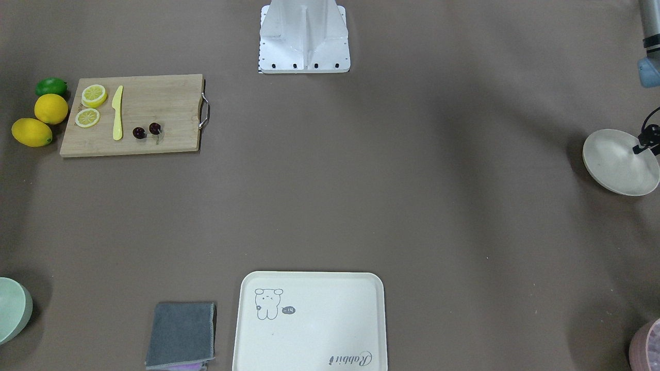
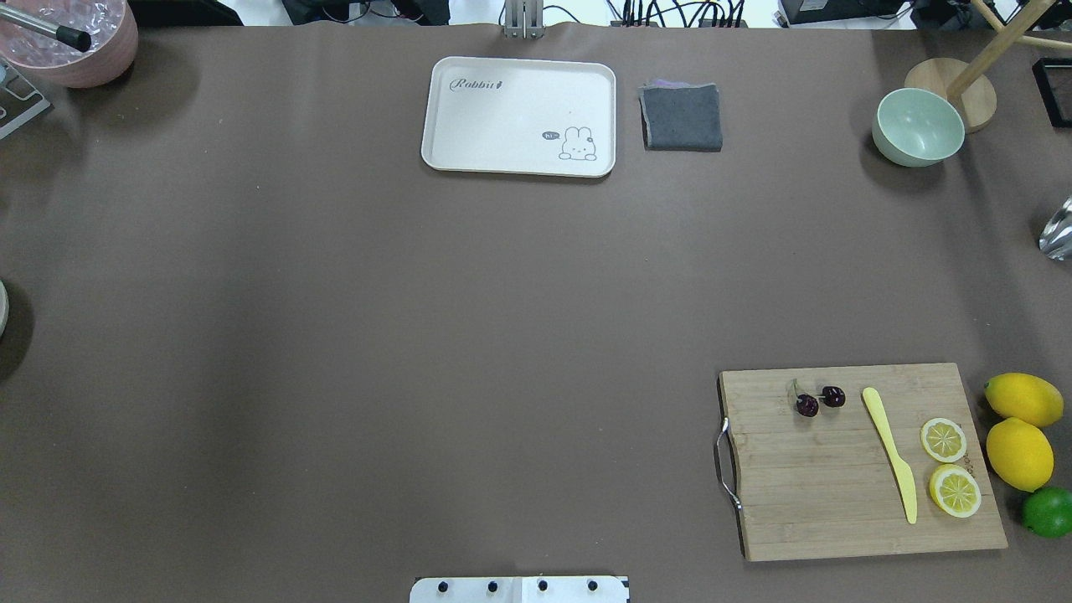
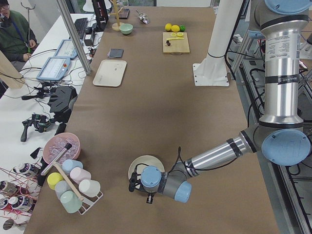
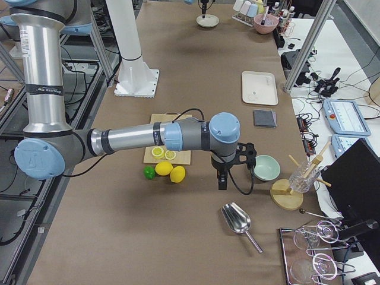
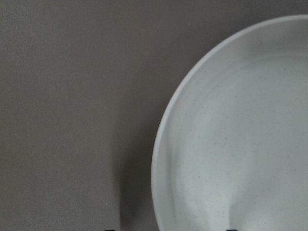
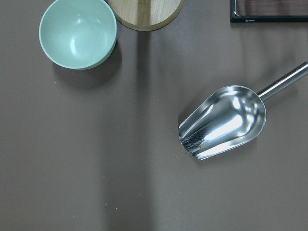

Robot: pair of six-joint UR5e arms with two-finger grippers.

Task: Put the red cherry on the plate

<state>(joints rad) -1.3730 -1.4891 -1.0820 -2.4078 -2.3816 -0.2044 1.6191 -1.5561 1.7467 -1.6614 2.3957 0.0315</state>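
1. Close to the robot, on its right side, the red cherry [image 2: 819, 401] lies on a wooden board [image 2: 804, 502]. A yellow knife [image 2: 890, 452] and two lemon slices [image 2: 944, 440] lie beside it on the board.
2. Two lemons [image 2: 1019, 453] and a lime [image 2: 1048, 511] sit on the bench [image 2: 419, 335], just next to the board.
3. The right pincer [image 4: 221, 178] hangs over the bench near a shiny scoop [image 6: 224, 122]. It is too hard to tell if its fingers are apart or together.
4. The plate [image 1: 613, 165] sits at the robot's left end, well apart from the cherry. The left pincer [image 1: 645, 140] hangs at its rim. Its fingers are apart.
5. Far off are a tray [image 2: 502, 126], a grey cloth [image 2: 682, 117] and a green bowl [image 2: 918, 127].
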